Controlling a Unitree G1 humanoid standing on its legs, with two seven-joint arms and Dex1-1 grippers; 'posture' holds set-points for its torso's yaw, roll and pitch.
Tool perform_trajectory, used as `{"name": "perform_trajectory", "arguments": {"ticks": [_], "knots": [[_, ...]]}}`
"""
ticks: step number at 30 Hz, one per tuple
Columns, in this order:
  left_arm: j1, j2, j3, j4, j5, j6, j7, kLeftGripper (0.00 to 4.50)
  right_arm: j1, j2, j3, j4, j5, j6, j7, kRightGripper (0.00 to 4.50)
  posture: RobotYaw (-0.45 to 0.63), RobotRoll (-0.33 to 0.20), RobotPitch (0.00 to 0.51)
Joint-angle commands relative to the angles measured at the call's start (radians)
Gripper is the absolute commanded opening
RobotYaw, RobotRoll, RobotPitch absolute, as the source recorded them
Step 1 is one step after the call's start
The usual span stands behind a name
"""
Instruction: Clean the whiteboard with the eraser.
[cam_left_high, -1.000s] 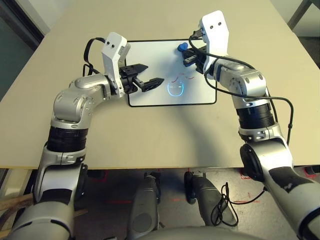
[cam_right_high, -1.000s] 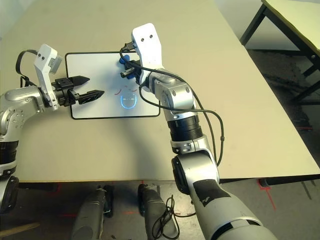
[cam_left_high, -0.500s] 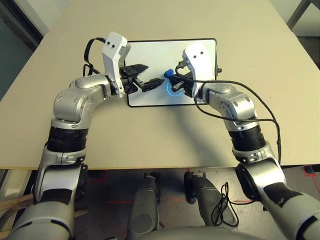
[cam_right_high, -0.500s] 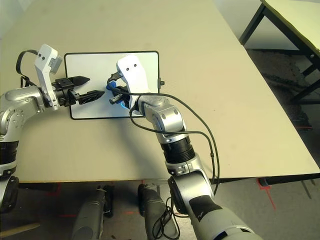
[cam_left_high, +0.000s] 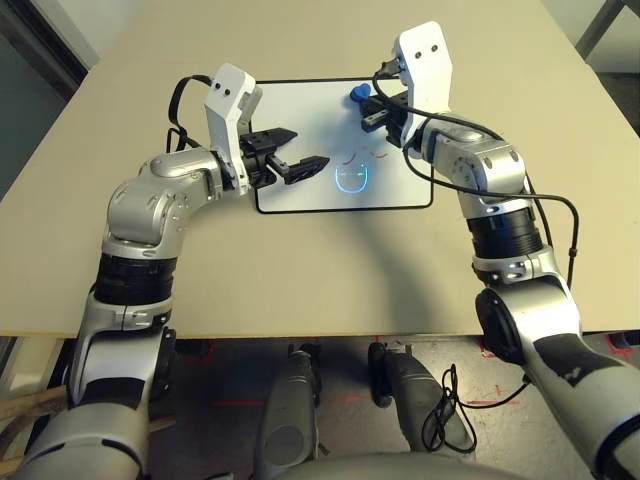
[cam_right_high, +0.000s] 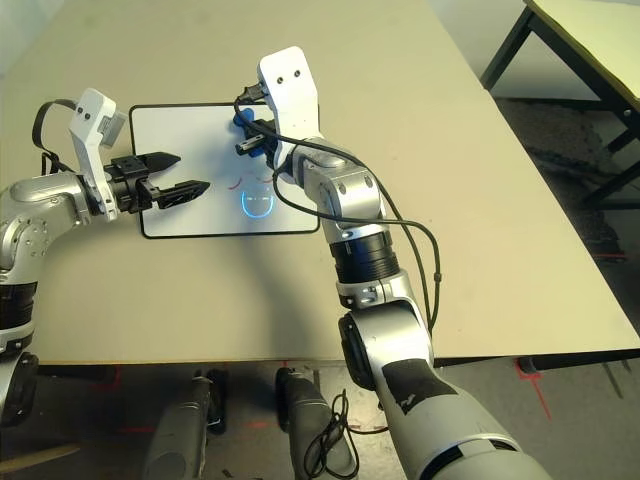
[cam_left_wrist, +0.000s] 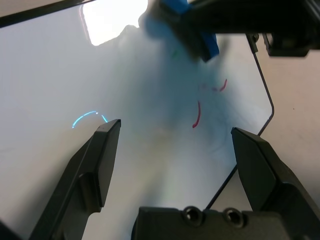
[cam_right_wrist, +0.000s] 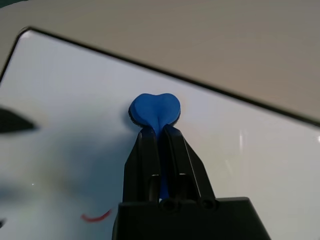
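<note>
The whiteboard lies flat on the table, with faint red strokes and a light-blue curved mark near its middle. My right gripper is shut on the blue eraser, which sits over the board's far part; the eraser bulges out beyond the pinched fingers. My left gripper hovers open over the board's left side with nothing between its fingers, and the red strokes lie just ahead of it.
The beige table extends well beyond the board on every side. A second table stands off to the right over a dark floor. Black cables run along my right arm.
My right gripper carried the eraser from the board's middle, by the blue mark, back to the board's far part. The left arm has stayed still.
</note>
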Motion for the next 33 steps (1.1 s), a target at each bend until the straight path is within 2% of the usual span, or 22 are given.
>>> {"name": "perform_trajectory", "arguments": {"ticks": [1,4,8,22,25,33], "knots": [[0.006,0.003,-0.006,-0.01,-0.006,0.01,-0.005,4.5,0.102,0.009,0.063,-0.024,-0.006,0.075,0.015,0.0,0.09,0.0,0.257],[0.005,0.004,-0.007,-0.01,-0.006,0.009,-0.006,4.5,0.163,0.013,0.098,-0.072,-0.009,0.103,0.022,0.0,0.09,0.0,0.257],[0.003,0.003,-0.009,-0.01,-0.006,0.01,-0.007,4.5,0.173,0.004,0.103,-0.061,-0.016,0.101,0.027,0.0,0.09,0.0,0.255],[0.007,0.0,-0.014,-0.014,-0.008,0.014,-0.01,4.5,-0.067,-0.014,-0.037,0.139,-0.005,-0.039,-0.028,0.0,0.08,0.0,0.261],[0.007,0.002,-0.013,-0.014,-0.008,0.016,-0.012,4.5,-0.052,-0.002,-0.028,0.12,-0.005,-0.027,-0.026,0.0,0.08,0.0,0.263],[0.006,0.006,-0.012,-0.013,-0.006,0.019,-0.015,4.5,0.08,0.021,0.047,0.0,-0.005,0.06,0.005,0.0,0.08,0.0,0.267]]}}
